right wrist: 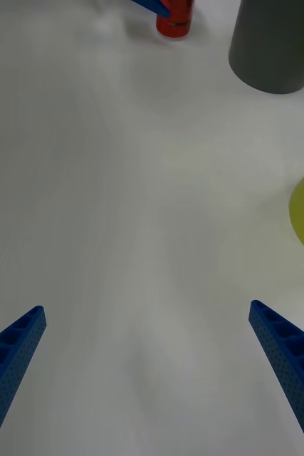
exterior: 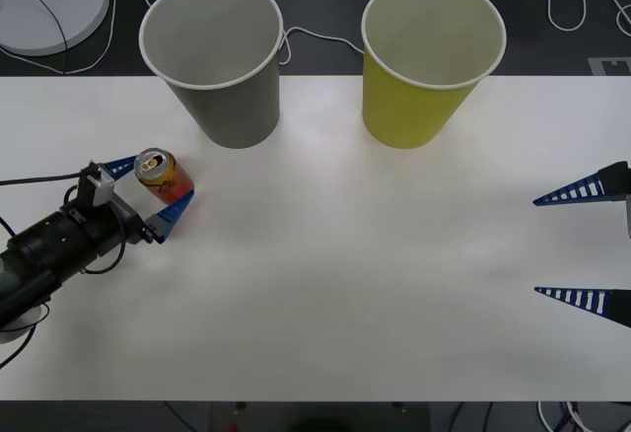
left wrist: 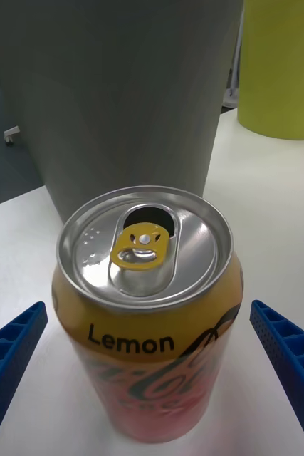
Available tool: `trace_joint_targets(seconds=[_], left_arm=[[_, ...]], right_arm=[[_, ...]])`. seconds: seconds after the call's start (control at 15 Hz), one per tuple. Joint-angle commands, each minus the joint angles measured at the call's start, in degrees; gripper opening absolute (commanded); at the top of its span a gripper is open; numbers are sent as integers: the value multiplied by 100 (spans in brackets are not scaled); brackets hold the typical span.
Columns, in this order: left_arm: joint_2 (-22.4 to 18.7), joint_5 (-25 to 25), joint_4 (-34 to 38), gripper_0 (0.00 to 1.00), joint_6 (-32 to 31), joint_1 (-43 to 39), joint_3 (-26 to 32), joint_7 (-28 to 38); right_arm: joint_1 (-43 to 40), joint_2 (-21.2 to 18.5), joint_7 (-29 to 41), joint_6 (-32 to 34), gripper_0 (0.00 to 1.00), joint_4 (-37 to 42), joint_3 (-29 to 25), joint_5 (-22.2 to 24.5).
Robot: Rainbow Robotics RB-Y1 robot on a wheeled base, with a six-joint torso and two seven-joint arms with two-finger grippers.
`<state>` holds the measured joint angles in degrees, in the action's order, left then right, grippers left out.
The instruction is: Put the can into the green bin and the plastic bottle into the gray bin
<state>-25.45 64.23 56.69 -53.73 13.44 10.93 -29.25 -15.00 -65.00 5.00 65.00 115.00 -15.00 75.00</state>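
The can stands upright on the white table, left of centre, with its pull-tab top showing in the left wrist view. My left gripper is open around it, one blue finger on each side, a small gap showing at both sides. Just behind the can stands the gray bin, and the green bin is to its right. My right gripper is open at the table's right edge, holding nothing. From there the can and the gray bin show far off. The plastic bottle is out of view.
A white round device and cables lie on the dark surface behind the table's far edge. The bare white tabletop stretches between the two grippers and in front of both bins.
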Motion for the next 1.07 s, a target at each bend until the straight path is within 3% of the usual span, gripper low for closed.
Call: trace_joint_targets(seconds=[0.07, 0.33, 0.4, 0.47, 0.53, 0.6, 1.07], left_arm=[[75, 81, 0, 100, 99, 45, 6, 34], [136, 178, 0, 100, 187, 88, -3, 51], [128, 204, 9, 70, 179, 97, -3, 60], [128, 204, 0, 32, 187, 97, -3, 69], [128, 204, 9, 5, 187, 97, -3, 69], [136, 204, 9, 0, 187, 97, -3, 69], [128, 310, 105, 0, 187, 88, 41, 113]], right_arm=[[0, 0, 0, 0, 100, 0, 0, 0], [0, 0, 0, 0, 100, 0, 0, 0], [0, 0, 0, 0, 100, 0, 0, 0], [0, 0, 0, 0, 100, 0, 0, 0], [0, 0, 0, 0, 100, 0, 0, 0], [0, 0, 0, 0, 100, 0, 0, 0], [0, 0, 0, 0, 100, 0, 0, 0]])
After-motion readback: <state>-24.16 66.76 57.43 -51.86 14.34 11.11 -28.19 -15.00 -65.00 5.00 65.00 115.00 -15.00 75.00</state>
